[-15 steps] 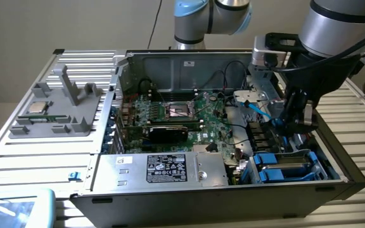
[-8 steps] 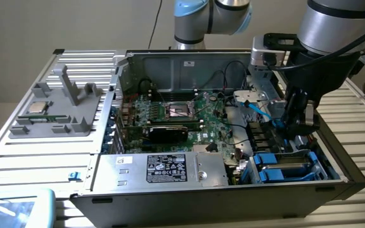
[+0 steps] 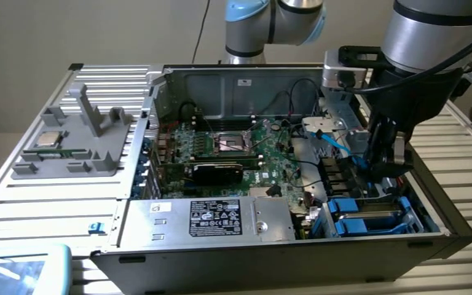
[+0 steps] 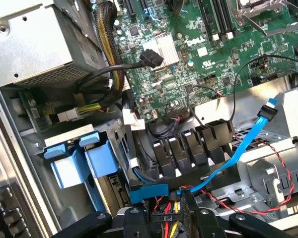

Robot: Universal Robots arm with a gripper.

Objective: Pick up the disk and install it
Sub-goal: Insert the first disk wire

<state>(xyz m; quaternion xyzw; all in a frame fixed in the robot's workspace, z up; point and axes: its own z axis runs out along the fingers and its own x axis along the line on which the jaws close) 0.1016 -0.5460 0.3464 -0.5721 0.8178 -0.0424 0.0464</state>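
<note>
Gripper (image 3: 381, 171) hangs inside the computer case (image 3: 269, 253), at 3 o'clock in the exterior view, tight against the side wall; its jaws are about half open; disk (image 3: 365, 216) with blue tabs sits in the corner bay at 4 o'clock, near it.

The arm (image 3: 432, 31) angles down from above, its claw (image 3: 381, 165) pointing straight down.

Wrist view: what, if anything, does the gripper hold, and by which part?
It cannot be told: a blue plastic edge lies at the gripper, its hold hidden.
</note>
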